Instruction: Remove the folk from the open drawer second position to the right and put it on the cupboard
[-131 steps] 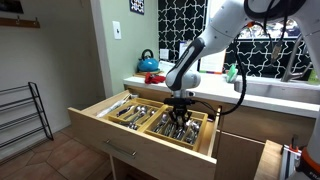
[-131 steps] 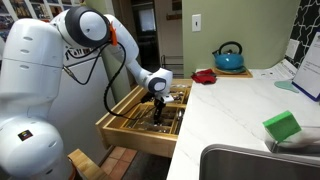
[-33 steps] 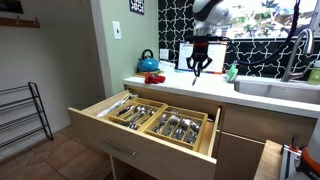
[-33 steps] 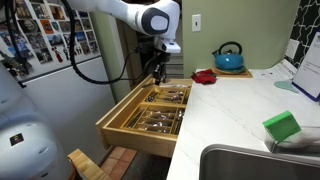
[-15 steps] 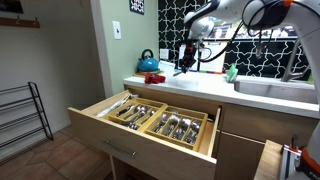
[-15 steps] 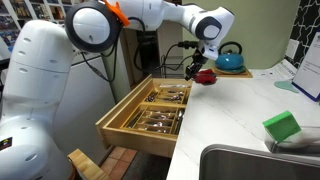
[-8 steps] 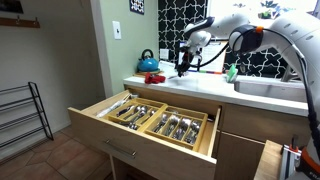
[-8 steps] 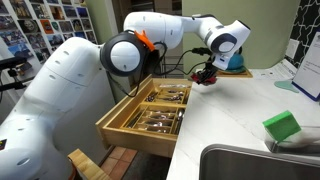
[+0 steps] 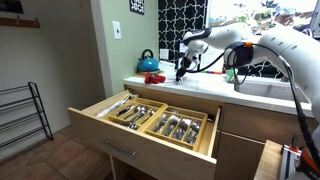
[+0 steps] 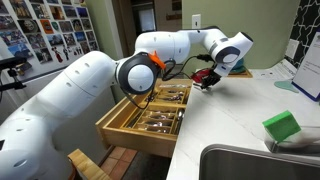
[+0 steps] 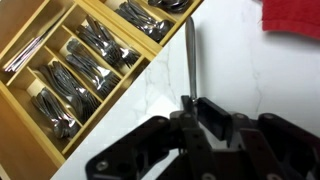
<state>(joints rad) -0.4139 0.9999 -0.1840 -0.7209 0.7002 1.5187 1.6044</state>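
Note:
My gripper (image 11: 190, 103) is shut on the handle of a silver fork (image 11: 189, 55), whose shaft points away from the jaws over the white counter (image 11: 235, 70). In both exterior views the gripper (image 9: 181, 68) (image 10: 203, 82) hovers low over the counter's near edge, next to the open wooden drawer (image 9: 150, 122) (image 10: 150, 110). The drawer holds several compartments of cutlery (image 11: 85, 65).
A blue kettle (image 9: 148, 63) (image 10: 229, 56) and a red cloth (image 10: 206, 74) (image 11: 293, 15) sit on the counter near the gripper. A green sponge (image 10: 283, 127) lies by the sink (image 10: 255, 162). A metal rack (image 9: 25, 115) stands on the floor.
My gripper rose out of the drawer with the fork, swung over to the counter and has come down close to its surface beside the red cloth.

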